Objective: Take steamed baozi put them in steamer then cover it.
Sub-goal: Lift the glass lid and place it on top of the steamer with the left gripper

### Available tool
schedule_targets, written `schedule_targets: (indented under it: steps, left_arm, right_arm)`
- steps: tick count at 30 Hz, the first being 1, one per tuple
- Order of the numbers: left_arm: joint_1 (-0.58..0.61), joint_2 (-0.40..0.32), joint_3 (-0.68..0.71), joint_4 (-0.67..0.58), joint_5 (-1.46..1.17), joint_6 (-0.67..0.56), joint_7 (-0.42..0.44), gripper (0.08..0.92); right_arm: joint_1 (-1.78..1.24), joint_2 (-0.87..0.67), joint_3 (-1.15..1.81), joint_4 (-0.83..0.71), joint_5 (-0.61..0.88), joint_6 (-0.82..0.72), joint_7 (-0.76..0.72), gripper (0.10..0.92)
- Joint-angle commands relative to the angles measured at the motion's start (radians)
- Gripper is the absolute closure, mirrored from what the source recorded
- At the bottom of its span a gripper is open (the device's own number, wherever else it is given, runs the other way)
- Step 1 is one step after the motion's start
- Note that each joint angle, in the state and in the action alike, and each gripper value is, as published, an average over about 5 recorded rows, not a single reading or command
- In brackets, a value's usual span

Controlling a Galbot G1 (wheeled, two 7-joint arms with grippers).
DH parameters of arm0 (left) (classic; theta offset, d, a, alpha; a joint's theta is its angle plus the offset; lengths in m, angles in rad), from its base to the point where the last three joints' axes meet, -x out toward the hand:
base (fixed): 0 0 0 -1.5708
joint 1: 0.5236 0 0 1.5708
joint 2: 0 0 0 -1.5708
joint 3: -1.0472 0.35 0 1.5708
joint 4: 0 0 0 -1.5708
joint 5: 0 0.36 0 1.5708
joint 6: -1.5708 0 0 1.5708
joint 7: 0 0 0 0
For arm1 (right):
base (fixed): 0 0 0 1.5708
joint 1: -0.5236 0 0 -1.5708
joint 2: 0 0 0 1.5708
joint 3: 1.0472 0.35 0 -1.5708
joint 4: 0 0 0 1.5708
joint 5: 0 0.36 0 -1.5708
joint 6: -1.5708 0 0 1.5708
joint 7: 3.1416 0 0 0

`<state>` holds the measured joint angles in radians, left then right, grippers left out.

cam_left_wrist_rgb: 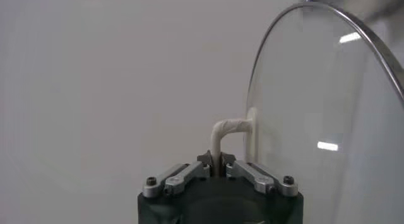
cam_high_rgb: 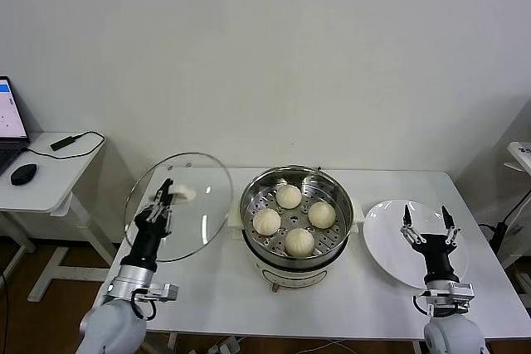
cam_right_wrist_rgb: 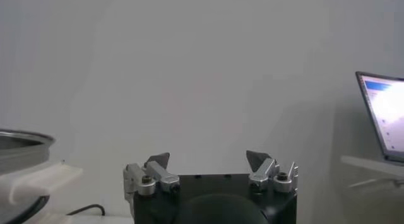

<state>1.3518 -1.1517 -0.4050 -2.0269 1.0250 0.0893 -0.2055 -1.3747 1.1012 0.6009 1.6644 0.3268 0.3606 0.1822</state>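
Several cream-white baozi [cam_high_rgb: 289, 196] lie on the perforated tray inside the shiny steel steamer [cam_high_rgb: 249, 221] at the table's centre. The clear glass cover [cam_high_rgb: 199, 213] stands tilted on edge, lifted to the left of the steamer. My left gripper [cam_high_rgb: 164, 195] is shut on its cream-white handle [cam_left_wrist_rgb: 225, 132], with the glass disc [cam_left_wrist_rgb: 328, 118] beside the fingers. My right gripper [cam_high_rgb: 426, 222] stands open and empty above the white plate [cam_high_rgb: 386, 246], at the right; in its own wrist view the right gripper [cam_right_wrist_rgb: 207, 161] shows its jaws wide apart.
A side desk [cam_high_rgb: 50, 180] at the far left carries a laptop [cam_high_rgb: 8, 122] and a mouse [cam_high_rgb: 23, 173]. The steamer's white base [cam_high_rgb: 282, 275] sits near the table's front edge. The steamer rim [cam_right_wrist_rgb: 19, 143] shows in the right wrist view.
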Motion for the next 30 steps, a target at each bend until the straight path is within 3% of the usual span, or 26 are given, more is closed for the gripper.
schedule_targets:
  steps: [1, 14, 30]
  left_arm:
    - [-0.116, 0.023, 0.341, -0.247, 0.029, 0.309, 0.177, 0.808]
    - [-0.347, -0.110, 0.615, -0.011, 0.123, 0.461, 0.240, 0.808]
    - [-0.433, -0.156, 0.696, 0.030, 0.231, 0.535, 0.358, 0.808]
  right_arm:
    - [-0.003, -0.015, 0.001, -0.004, 0.009, -0.010, -0.004, 0.203]
    - [0.002, -0.037, -0.007, -0.029, 0.032, -0.117, -0.028, 0.203]
    - [0.034, -0.011, -0.017, -0.075, 0.017, -0.143, -0.022, 0.203]
